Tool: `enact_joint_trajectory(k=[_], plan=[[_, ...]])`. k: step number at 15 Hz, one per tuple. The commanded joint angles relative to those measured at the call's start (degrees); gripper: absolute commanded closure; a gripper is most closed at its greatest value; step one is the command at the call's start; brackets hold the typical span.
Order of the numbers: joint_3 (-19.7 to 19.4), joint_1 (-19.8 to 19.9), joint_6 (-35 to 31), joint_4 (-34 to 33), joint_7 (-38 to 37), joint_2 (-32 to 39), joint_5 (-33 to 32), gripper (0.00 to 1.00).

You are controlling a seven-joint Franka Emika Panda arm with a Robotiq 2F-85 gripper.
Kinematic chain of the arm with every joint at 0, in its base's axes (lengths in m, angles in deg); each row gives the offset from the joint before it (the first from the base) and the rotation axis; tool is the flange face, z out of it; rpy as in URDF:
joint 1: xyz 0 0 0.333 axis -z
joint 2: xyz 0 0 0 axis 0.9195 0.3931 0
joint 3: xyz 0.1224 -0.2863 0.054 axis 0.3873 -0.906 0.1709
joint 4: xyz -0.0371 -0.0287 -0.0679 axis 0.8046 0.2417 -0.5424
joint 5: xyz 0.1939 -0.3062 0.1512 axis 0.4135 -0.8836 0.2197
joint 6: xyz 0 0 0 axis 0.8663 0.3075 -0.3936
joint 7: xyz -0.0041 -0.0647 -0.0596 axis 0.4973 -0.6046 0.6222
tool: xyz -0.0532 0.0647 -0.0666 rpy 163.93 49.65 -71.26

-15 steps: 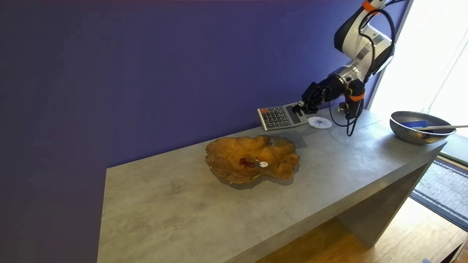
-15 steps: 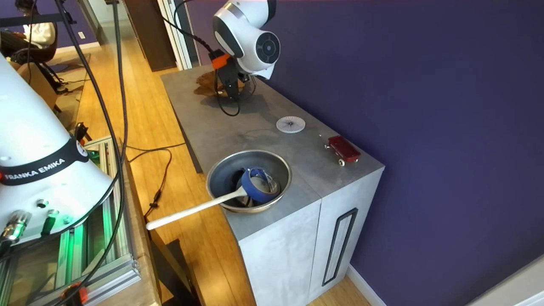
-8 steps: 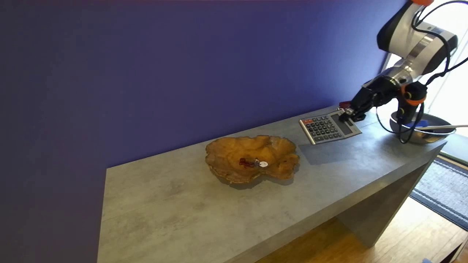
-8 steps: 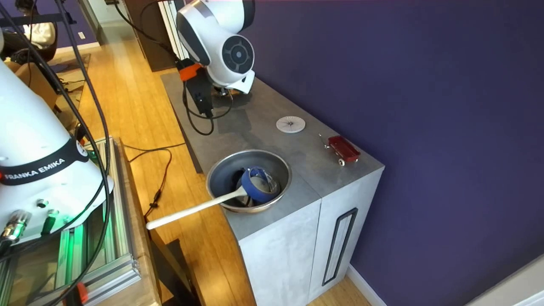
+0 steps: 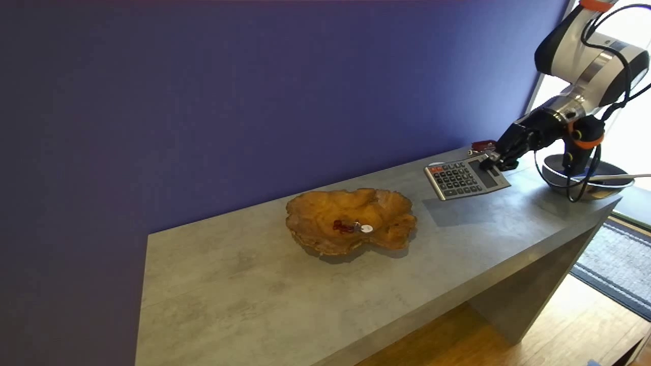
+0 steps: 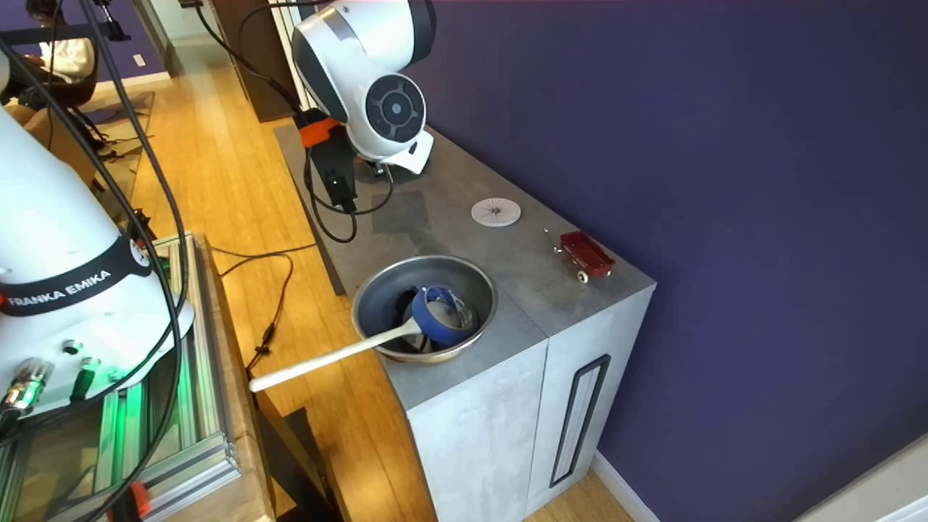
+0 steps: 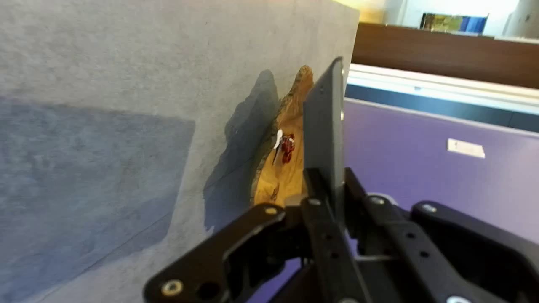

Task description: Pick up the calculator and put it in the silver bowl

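Note:
The calculator is a flat slab with a grey-silver face, dark keys and a few red ones. My gripper is shut on its display end and holds it tilted above the table. In the wrist view the calculator stands edge-on between both fingertips. The silver bowl is behind the gripper at the table's far end; it also shows near the table's end in an exterior view. There the arm hides the calculator and the fingers; a shadow lies on the table.
The silver bowl holds a blue tape roll and a white-handled tool that sticks out past the rim. The wooden bowl holds small red things. A white disc and a red toy wagon lie near the purple wall.
The arm has carried the held calculator away from above the wooden bowl's edge towards the silver bowl. Most of this movement came in the earlier half second; since then it has moved only slightly.

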Motion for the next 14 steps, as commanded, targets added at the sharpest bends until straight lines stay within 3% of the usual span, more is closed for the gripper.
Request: enact_joint_trajectory(k=[1,4,5,9,10,11,12,14], plan=[[-4.0,4.5,1.9,8.9,-2.7,-7.2,-0.3,0.96],[-7.8,7.9,-0.6,16.2,-6.1,-13.7,-1.8,0.96],[-9.1,9.6,-0.5,9.7,-7.7,-7.9,-1.8,0.96],[-14.2,15.0,-2.4,10.1,-9.9,-11.1,-0.1,0.96],[-12.6,13.6,-1.3,9.6,-7.6,-8.4,-0.9,0.85],[-13.6,14.9,-1.4,9.4,-7.8,-8.7,-0.8,0.85],[-14.2,15.6,-1.4,9.4,-7.9,-9.0,-0.8,0.96],[-16.1,17.5,-0.2,9.4,-8.7,-10.1,-2.9,0.96]])
